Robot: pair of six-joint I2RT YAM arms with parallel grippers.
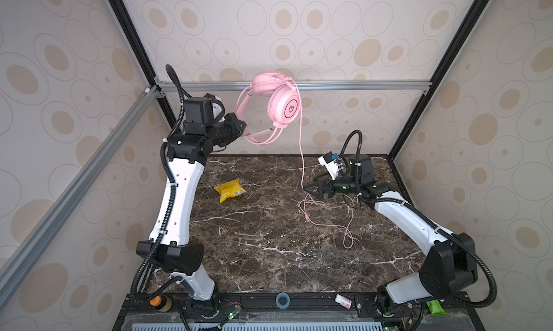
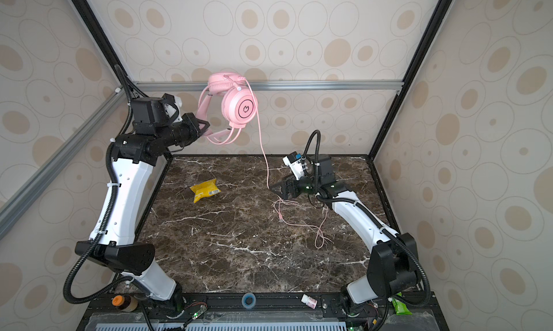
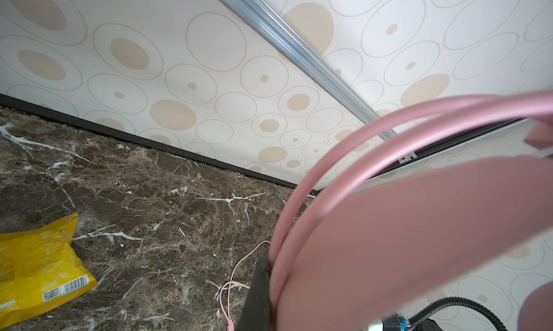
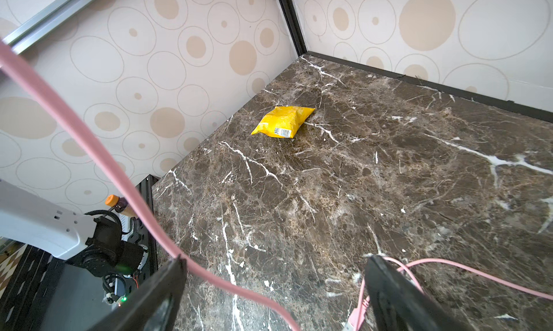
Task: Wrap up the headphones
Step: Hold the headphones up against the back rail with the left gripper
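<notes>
The pink headphones (image 1: 285, 106) (image 2: 241, 108) hang in the air near the back wall. My left gripper (image 1: 244, 129) (image 2: 206, 129) is shut on their double-wire headband (image 3: 329, 171); one dark finger (image 3: 258, 296) shows against the wires. The thin pink cable (image 1: 301, 153) (image 4: 89, 147) drops from the earcup and runs between the fingers of my right gripper (image 1: 311, 190) (image 2: 276, 190) (image 4: 276, 259). That gripper is open well above the table, and the cable brushes one fingertip (image 4: 179, 260). The rest of the cable lies in loose loops (image 1: 329, 224) below and in front of it.
A yellow snack bag (image 1: 229, 190) (image 4: 282, 121) lies on the dark marble table (image 1: 269, 254), left of centre. An aluminium rail (image 1: 359, 85) crosses the back wall just behind the headphones. Small bottles (image 1: 158, 302) (image 1: 342, 300) and a tape roll (image 1: 282, 300) sit on the front ledge.
</notes>
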